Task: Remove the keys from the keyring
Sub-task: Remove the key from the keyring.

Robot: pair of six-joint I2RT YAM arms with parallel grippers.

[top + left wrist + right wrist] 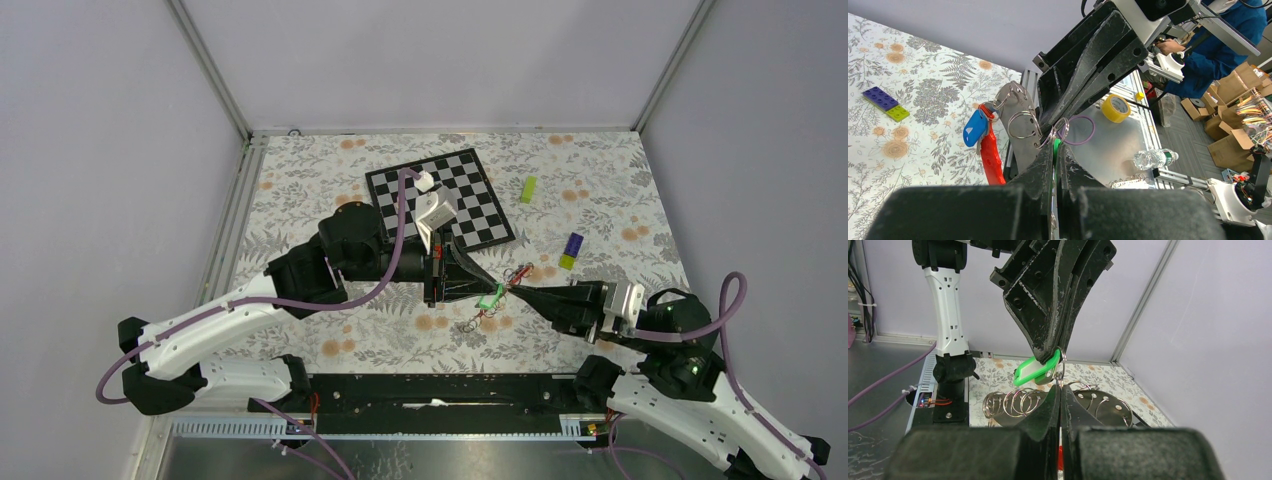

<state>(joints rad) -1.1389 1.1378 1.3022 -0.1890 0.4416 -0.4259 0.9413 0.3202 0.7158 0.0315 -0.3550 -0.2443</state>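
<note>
Both grippers pinch the key bunch above the floral table (300, 190).
The left gripper (488, 297) is clamped on the green-headed key (1037, 371). Just right of it, the right gripper (517, 291) is closed on the keyring (1062, 371). The blue-headed key (975, 129) and red strap (990, 157) dangle alongside.
</note>
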